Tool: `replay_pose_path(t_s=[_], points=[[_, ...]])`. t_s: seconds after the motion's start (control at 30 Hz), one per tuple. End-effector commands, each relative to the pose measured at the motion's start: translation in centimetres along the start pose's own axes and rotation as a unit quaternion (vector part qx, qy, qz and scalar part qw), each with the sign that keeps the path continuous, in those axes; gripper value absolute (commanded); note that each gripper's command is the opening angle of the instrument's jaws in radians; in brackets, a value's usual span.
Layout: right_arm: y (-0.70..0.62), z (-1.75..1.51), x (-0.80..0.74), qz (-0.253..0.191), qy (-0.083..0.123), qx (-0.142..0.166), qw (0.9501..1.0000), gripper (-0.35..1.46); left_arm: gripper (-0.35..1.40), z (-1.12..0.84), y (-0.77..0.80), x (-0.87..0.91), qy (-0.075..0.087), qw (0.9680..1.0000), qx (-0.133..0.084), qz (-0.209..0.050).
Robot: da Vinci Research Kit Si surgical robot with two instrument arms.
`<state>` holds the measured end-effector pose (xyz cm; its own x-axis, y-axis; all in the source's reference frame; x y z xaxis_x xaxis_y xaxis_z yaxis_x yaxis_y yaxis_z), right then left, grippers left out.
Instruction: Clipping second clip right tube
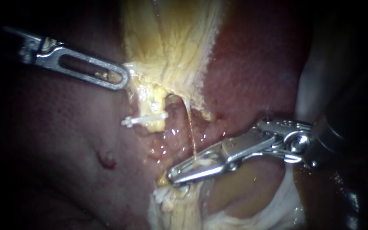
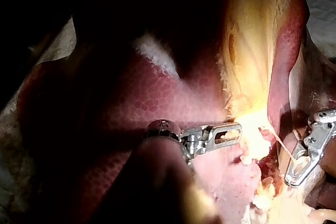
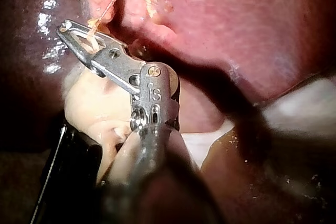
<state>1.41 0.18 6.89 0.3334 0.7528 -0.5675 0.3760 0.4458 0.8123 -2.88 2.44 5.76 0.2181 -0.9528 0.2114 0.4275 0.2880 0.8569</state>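
The right tube (image 1: 191,132) is a thin pale strand that runs down from the yellow gallbladder tissue (image 1: 171,42). My right instrument (image 1: 174,176) comes in from the right, and its jaws lie shut on the lower end of that strand, with something white between them. In the right wrist view the strand passes into the same jaws (image 3: 67,28). A white clip (image 1: 143,120) crosses the thicker yellow stump to the left. My left instrument (image 1: 122,80) is shut on the edge of the yellow tissue above that clip, and its jaws (image 2: 237,132) show in the left wrist view too.
Dark red liver (image 1: 56,140) fills the left side and the area behind the tubes (image 1: 252,72). A white toothed piece (image 1: 162,195) lies on pale tissue just under the right jaws. White gauze (image 1: 277,204) shows at the lower right.
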Motion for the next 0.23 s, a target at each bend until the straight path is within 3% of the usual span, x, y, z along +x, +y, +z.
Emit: replay_pose_path(t_s=[0.03,0.23], points=[[0.0,0.0,0.0,0.0,0.0,0.0,1.0,-0.35,-0.35,0.0,0.0,0.0,0.0,1.0,0.0,0.0],[0.04,-0.02,-0.01,0.0,0.0,0.0,1.0,-0.35,-0.35,0.0,0.01,0.0,0.0,1.0,0.0,0.0]])
